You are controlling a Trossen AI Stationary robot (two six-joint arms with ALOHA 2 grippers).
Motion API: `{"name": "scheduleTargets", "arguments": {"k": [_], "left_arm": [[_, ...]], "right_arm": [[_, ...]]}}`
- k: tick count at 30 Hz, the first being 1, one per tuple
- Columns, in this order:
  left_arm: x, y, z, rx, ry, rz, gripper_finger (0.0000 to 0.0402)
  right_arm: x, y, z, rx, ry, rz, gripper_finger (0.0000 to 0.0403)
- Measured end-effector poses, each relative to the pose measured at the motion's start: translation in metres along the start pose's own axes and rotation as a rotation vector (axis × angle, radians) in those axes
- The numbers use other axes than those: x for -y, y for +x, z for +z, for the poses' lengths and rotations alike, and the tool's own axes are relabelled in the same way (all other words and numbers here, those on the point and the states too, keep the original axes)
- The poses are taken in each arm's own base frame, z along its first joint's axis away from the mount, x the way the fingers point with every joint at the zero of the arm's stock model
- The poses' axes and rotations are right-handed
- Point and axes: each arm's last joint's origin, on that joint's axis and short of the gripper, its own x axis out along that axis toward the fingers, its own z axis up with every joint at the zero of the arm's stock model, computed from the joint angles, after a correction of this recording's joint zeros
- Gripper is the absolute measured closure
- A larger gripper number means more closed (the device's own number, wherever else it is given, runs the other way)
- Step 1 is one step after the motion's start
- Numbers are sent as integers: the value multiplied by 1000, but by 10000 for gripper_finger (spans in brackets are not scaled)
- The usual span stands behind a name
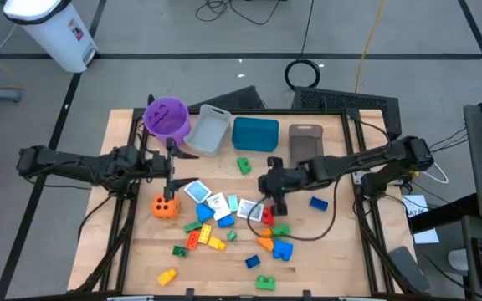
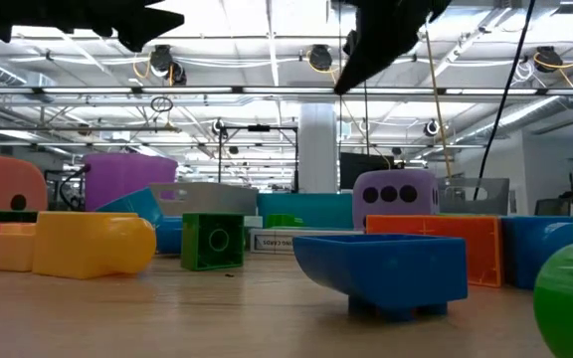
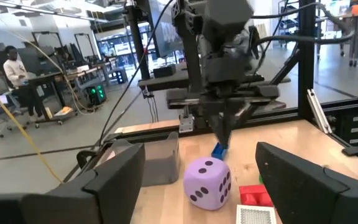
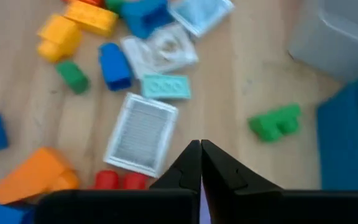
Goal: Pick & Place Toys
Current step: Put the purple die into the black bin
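1. A wooden desk [image 1: 325,251] was shown strewn with toy bricks [image 1: 216,227] and cards [image 1: 217,203], set in a workshop hall where a person [image 3: 16,68] was seated.
2. A purple die [image 3: 207,182], seen in the left wrist view, was hidden from above.
3. The left tool [image 3: 197,186] was held open with the die out ahead of it; the right tool [image 4: 201,163] was poised closed above the cards.

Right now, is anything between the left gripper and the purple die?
Nothing visible. The purple die sits ahead of the open left gripper, bare table between; grey bin and red brick flank it, the shut right gripper hangs beyond.
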Motion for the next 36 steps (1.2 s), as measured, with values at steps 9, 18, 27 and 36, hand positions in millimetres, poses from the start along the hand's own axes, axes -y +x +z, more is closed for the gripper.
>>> {"name": "scheduleTargets", "arguments": {"k": [9, 18, 27, 36], "left_arm": [[-1, 5, -2, -2, 1, 38, 96], [-9, 6, -4, -23, -39, 123, 96], [-13, 6, -5, -23, -104, 146, 96], [-12, 6, -8, -50, -216, 142, 96]], "right_arm": [[27, -16, -10, -83, 45, -25, 241], [33, -16, -15, -139, -39, -33, 68], [27, -11, -16, -160, -165, -13, 9], [11, -13, -18, -187, -679, 2, 16]]}}
